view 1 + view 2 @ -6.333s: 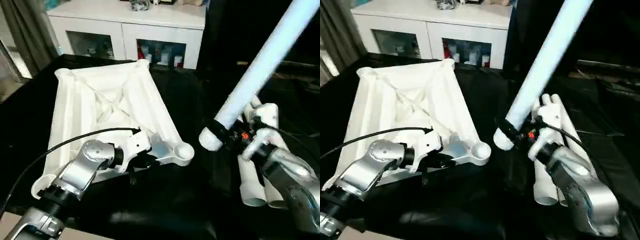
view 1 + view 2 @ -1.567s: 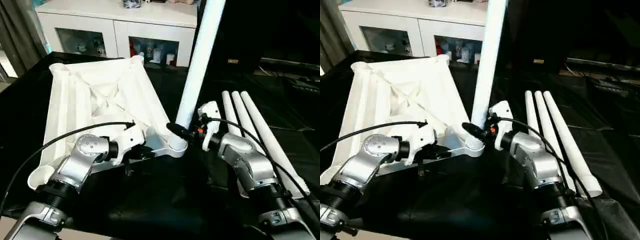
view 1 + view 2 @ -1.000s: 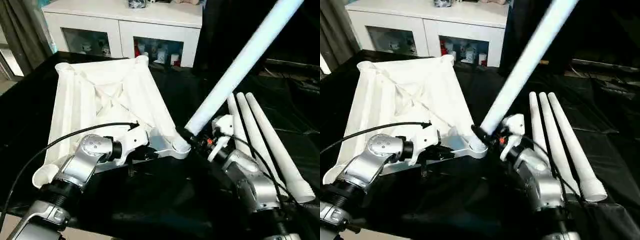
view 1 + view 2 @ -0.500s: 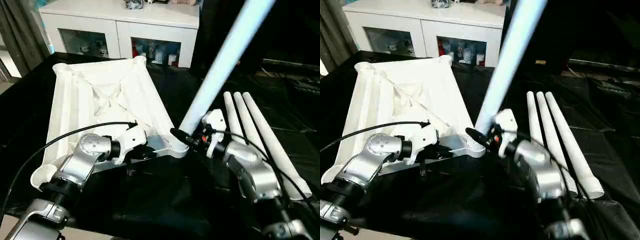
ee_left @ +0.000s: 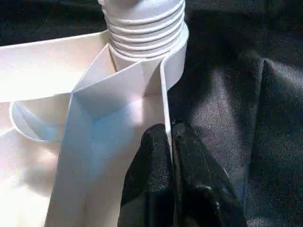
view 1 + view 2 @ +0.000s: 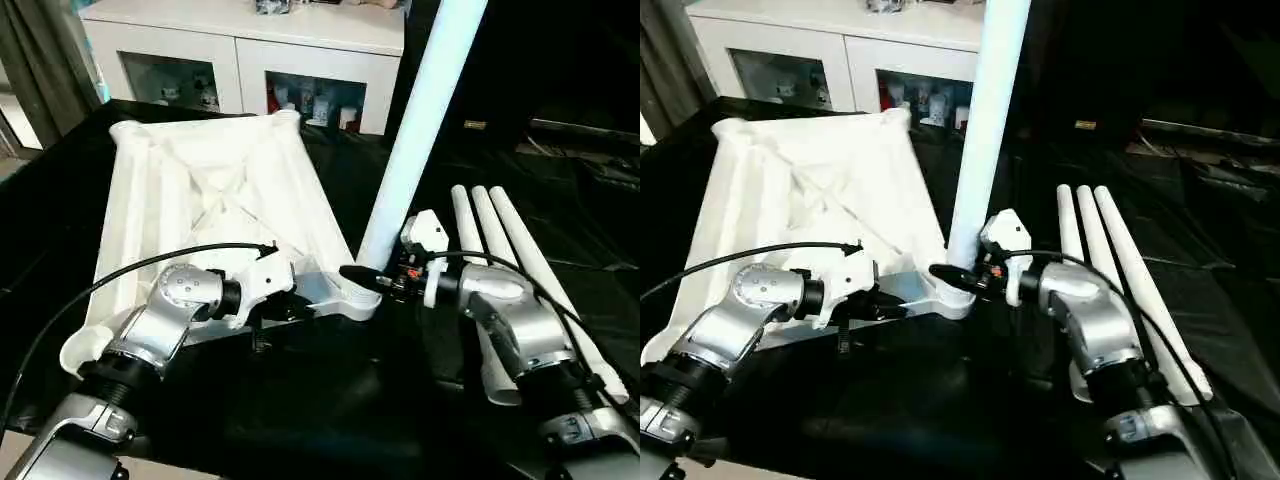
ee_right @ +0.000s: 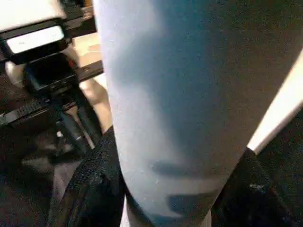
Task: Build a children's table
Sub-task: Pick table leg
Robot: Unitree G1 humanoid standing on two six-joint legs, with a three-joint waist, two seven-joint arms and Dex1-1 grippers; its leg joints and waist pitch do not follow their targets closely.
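While the left gripper [image 5: 170,156] pinches the near rim of the upturned white plastic ribbed tabletop [image 6: 210,200], the right gripper [image 6: 375,280] clamps a long white tubular leg [image 6: 420,130], its ribbed end entering the near corner socket [image 5: 175,47]. This looks like the seating step; next it likely needs twisting or pressing home. Three spare white legs [image 6: 500,240] lie beside it on black cloth [image 6: 330,400]. Beyond stands a white cabinet [image 6: 250,60].

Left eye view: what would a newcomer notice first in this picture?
A long white leg stands nearly upright in the near corner socket of the upturned tabletop, gripped by the right claw. The left claw pinches the tabletop's rim; three spare legs lie on the right.
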